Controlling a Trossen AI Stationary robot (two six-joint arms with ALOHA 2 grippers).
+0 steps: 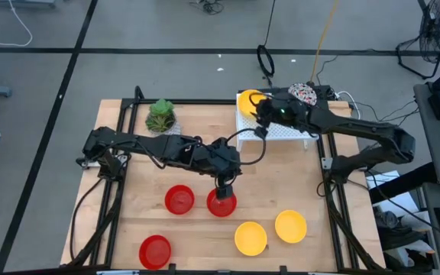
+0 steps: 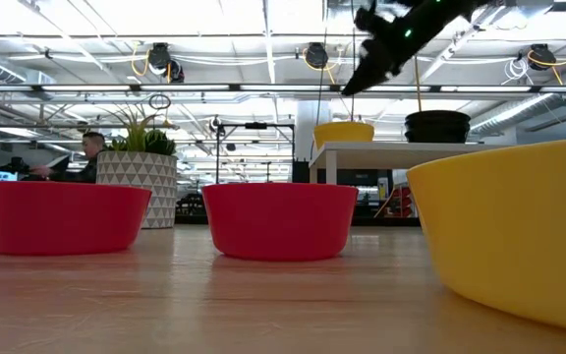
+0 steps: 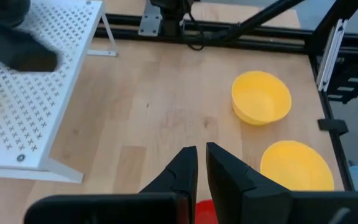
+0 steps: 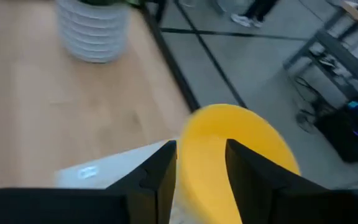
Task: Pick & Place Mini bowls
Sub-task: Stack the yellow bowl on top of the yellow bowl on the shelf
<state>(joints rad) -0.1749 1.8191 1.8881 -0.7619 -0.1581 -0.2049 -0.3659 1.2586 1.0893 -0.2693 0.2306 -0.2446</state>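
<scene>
Two yellow bowls (image 1: 290, 226) and three red bowls (image 1: 179, 199) sit along the near half of our desk (image 1: 143, 179). Our left claw (image 1: 224, 189) hangs clenched and empty over the rightmost red bowl. Farther back, our right claw (image 4: 199, 163) stands released astride a yellow bowl (image 4: 238, 149) on the white perforated stand (image 1: 279, 130), beside a speckled bowl (image 1: 303, 93).

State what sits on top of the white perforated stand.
On the white perforated stand: a yellow bowl and a speckled bowl. The right arm covers the stand's middle.
</scene>
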